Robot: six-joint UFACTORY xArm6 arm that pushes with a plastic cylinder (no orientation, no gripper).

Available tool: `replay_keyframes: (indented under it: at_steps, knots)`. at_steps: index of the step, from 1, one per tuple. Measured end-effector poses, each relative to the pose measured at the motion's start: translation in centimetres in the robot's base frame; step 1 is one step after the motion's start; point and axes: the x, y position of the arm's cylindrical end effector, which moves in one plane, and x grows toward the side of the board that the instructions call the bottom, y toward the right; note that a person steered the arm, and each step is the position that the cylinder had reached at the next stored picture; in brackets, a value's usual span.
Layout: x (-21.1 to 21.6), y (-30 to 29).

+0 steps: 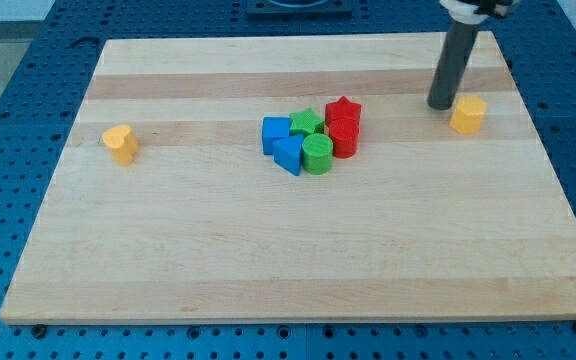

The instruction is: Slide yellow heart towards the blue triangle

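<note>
The yellow heart (120,143) lies alone near the view's left edge of the wooden board (298,260). The blue triangle (288,155) sits at the lower left of a cluster in the board's middle, touching the blue cube (276,132) and the green cylinder (317,155). My tip (440,105) rests on the board at the view's upper right, just left of a yellow hexagonal block (468,114), far from the heart and the triangle.
The cluster also holds a green star (307,122), a red star (343,108) and a red cylinder (344,138). The board lies on a blue perforated table (8,60).
</note>
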Motion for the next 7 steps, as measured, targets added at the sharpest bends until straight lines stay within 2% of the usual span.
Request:
replay_keyframes:
  at_steps: [1,2,3,4,5,6,7]
  knots:
    - [-3.1,-7.3]
    - [-3.1,-19.0]
    - [-0.4,-31.3]
    - [3.9,-39.2]
    - [7.4,-41.2]
    - [9.2,-42.4]
    - [9.2,-43.9]
